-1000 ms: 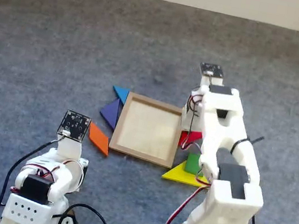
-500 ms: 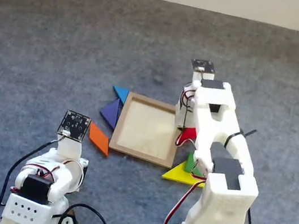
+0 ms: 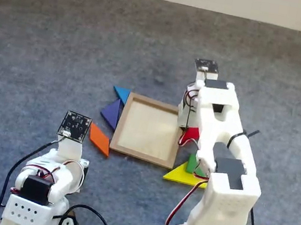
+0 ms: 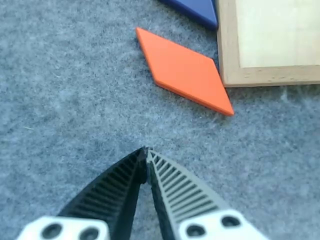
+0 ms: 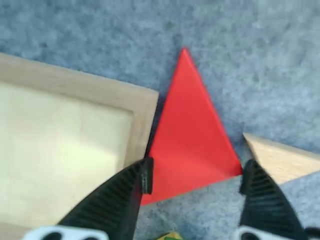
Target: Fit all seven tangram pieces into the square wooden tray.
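Grey carpet (image 4: 65, 100): orange piece (image 4: 184, 75) seemingly touches tray (image 4: 227, 50).

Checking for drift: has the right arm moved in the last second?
Yes. In the high view the right arm has shifted left, closer to the tray, which lies where it did.
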